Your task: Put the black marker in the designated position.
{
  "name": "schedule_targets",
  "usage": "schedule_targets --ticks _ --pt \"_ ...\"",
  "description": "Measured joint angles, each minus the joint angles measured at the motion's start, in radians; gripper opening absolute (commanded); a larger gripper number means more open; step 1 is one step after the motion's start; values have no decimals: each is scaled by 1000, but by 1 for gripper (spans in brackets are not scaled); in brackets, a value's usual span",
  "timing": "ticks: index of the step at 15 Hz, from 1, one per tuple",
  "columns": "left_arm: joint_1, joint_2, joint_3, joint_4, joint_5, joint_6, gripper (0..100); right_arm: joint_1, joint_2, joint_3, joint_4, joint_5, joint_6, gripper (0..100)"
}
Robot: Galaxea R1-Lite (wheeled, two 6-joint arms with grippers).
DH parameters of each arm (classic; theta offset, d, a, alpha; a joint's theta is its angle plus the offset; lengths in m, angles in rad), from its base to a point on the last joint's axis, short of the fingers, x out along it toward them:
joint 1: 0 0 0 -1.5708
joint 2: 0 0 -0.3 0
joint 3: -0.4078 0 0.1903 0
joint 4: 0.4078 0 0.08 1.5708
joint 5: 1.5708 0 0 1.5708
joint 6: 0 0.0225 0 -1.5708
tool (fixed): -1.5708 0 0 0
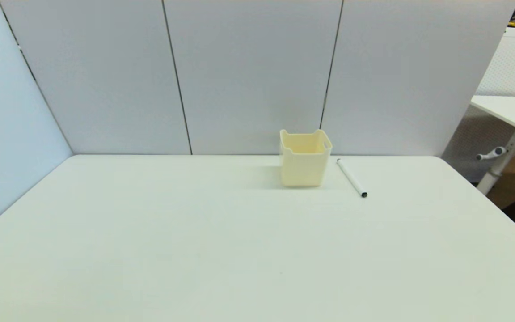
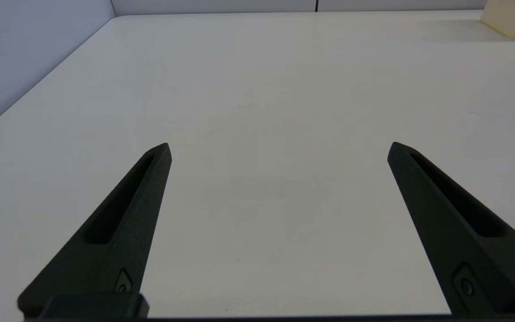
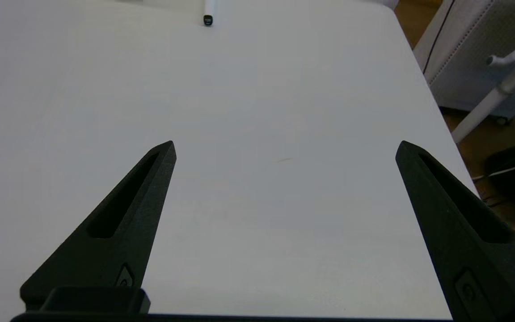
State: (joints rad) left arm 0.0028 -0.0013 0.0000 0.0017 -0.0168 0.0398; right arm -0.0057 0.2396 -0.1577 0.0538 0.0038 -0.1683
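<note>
White barrel, black tips: the black marker (image 1: 351, 177) lies flat on the white table (image 1: 195, 250), just beside the cream bin (image 1: 304, 158) on its right-hand side and apart from it, angled with the nearer tip pointing toward the table's right front; the bin stands upright a little in front of the back panels, open-topped, nothing visible inside it. Neither arm shows in the head view; the right gripper (image 3: 285, 145) hovers low over bare table with fingers spread wide and empty, the marker's dark tip (image 3: 208, 19) well ahead of it; the left gripper (image 2: 278, 145) is likewise wide and empty, over the left side, a corner of the bin (image 2: 514, 20) far off.

Risks, as I judge them: a slim round barrel on a smooth top could roll or skid if one finger touches first; a grasp near the tip may let it swing and catch the bin's rim on the drop; the bin looks light, so a sideways knock could shove or tip it; closing too high simply misses.

Writing: none readable; there is a faint mark on the marker's end cap, too small to tell.
</note>
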Motion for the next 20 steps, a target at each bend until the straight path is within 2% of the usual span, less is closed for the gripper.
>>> schedule_targets --ticks 4,7,9,11,14,16,20 --pt "0 0 0 0 0 0 100 4 -125 97 -26 1 -24 100" --pt "0 0 0 0 0 0 100 4 -206 124 -31 20 -35 100" --pt "0 0 0 0 0 0 100 4 -228 136 -64 28 -39 100" --pt "0 0 0 0 0 0 100 4 -238 152 -70 53 -38 100" --pt "0 0 0 0 0 0 100 4 -241 157 -68 54 -26 100" --pt "0 0 0 0 0 0 100 4 -241 157 -65 53 4 100" --pt "0 0 0 0 0 0 100 4 -241 158 -64 55 7 100"
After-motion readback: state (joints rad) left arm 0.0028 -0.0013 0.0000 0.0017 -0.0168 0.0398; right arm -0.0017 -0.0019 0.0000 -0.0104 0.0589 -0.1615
